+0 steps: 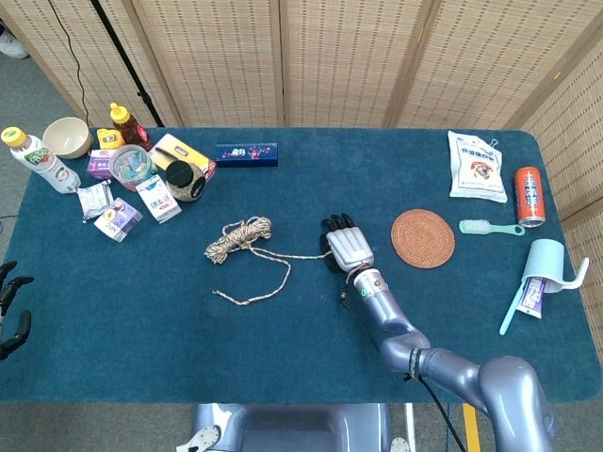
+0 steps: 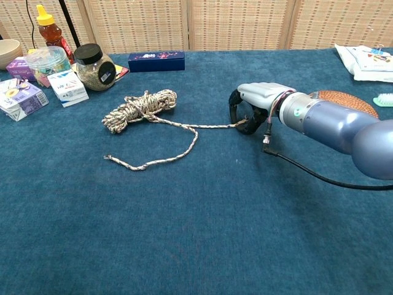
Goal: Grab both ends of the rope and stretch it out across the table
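A speckled rope lies on the blue table (image 1: 141, 330), bundled into a coil (image 1: 240, 235) (image 2: 140, 107). One strand runs right to my right hand (image 1: 347, 245) (image 2: 255, 106). Those fingers and the thumb curl down in a ring around that rope end (image 2: 238, 125), which still rests on the cloth. The other strand loops forward and its loose end (image 1: 219, 295) (image 2: 109, 158) lies left of centre. My left hand (image 1: 11, 315) hangs off the table's left edge, fingers apart, holding nothing.
Bottles, jars and small cartons (image 1: 122, 179) crowd the far left corner, with a dark blue box (image 1: 247, 154) behind the coil. A round cork mat (image 1: 423, 238) lies just right of my right hand. A brush, can, packet and cup sit far right.
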Controlling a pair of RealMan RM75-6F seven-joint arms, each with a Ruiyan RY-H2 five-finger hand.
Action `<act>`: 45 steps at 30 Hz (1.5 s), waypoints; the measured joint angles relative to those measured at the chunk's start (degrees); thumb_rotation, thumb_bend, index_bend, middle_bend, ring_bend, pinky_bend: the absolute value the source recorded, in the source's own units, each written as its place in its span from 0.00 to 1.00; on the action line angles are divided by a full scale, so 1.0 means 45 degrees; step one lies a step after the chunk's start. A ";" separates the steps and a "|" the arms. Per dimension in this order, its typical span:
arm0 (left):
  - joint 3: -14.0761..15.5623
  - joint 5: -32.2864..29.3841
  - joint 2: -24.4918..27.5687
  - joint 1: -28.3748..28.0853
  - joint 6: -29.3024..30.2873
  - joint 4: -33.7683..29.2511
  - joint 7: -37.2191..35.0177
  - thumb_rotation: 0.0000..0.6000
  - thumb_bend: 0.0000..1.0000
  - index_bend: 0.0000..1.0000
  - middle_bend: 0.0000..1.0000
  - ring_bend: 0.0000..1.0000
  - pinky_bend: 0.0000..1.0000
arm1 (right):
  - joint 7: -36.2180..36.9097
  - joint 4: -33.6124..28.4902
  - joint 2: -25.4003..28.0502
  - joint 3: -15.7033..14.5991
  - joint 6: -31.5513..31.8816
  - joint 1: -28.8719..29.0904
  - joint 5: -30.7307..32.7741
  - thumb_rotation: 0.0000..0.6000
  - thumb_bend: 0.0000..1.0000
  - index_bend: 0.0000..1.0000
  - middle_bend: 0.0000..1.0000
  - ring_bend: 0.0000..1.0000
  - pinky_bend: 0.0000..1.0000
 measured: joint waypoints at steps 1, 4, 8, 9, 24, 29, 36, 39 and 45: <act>0.0000 -0.0003 -0.0003 0.0001 -0.0002 0.0012 -0.0006 1.00 0.48 0.27 0.14 0.09 0.00 | -0.0010 0.0001 -0.0010 0.0000 0.0001 0.0004 0.0008 1.00 0.42 0.49 0.15 0.00 0.00; -0.0004 -0.0020 -0.0008 0.0017 0.0011 0.0036 -0.0032 1.00 0.48 0.27 0.14 0.08 0.00 | -0.0018 0.0001 -0.0057 0.0006 0.0022 0.0012 0.0024 1.00 0.42 0.49 0.15 0.00 0.00; -0.0002 -0.0023 -0.0013 0.0033 0.0026 0.0059 -0.0062 1.00 0.48 0.27 0.14 0.08 0.00 | -0.0016 0.0010 -0.0105 0.0020 0.0051 0.0031 0.0022 1.00 0.43 0.50 0.16 0.00 0.00; -0.0002 -0.0025 -0.0017 0.0035 0.0025 0.0071 -0.0072 1.00 0.48 0.27 0.14 0.08 0.00 | -0.0024 0.0015 -0.0121 0.0018 0.0057 0.0039 0.0016 1.00 0.43 0.50 0.16 0.00 0.00; -0.0011 -0.0041 -0.0056 0.0051 0.0018 0.0176 -0.0173 1.00 0.48 0.27 0.14 0.08 0.00 | -0.0072 0.0075 -0.0189 0.0085 0.0124 0.0116 0.0028 1.00 0.47 0.52 0.19 0.00 0.00; -0.0013 -0.0017 -0.0064 0.0032 -0.0001 0.0185 -0.0174 1.00 0.48 0.27 0.14 0.08 0.00 | -0.0071 0.0016 -0.0161 0.0073 0.0157 0.0087 0.0021 1.00 0.49 0.53 0.20 0.00 0.00; 0.0026 0.0331 -0.0023 -0.0133 -0.0123 0.0186 -0.0097 1.00 0.48 0.27 0.14 0.08 0.00 | -0.0062 -0.0369 0.0137 0.0070 0.0444 -0.0088 -0.0045 1.00 0.50 0.54 0.21 0.00 0.00; 0.0028 0.0600 0.0000 -0.0296 -0.0214 0.0176 -0.0044 1.00 0.48 0.27 0.14 0.08 0.00 | -0.0088 -0.0711 0.0392 0.0042 0.0679 -0.0286 -0.0058 1.00 0.50 0.54 0.21 0.00 0.00; 0.0049 0.1298 0.0039 -0.0832 -0.0663 0.0199 0.0028 1.00 0.48 0.28 0.15 0.12 0.00 | -0.0222 -0.1709 0.1070 -0.0110 0.1227 -0.0844 -0.0060 1.00 0.51 0.54 0.22 0.00 0.00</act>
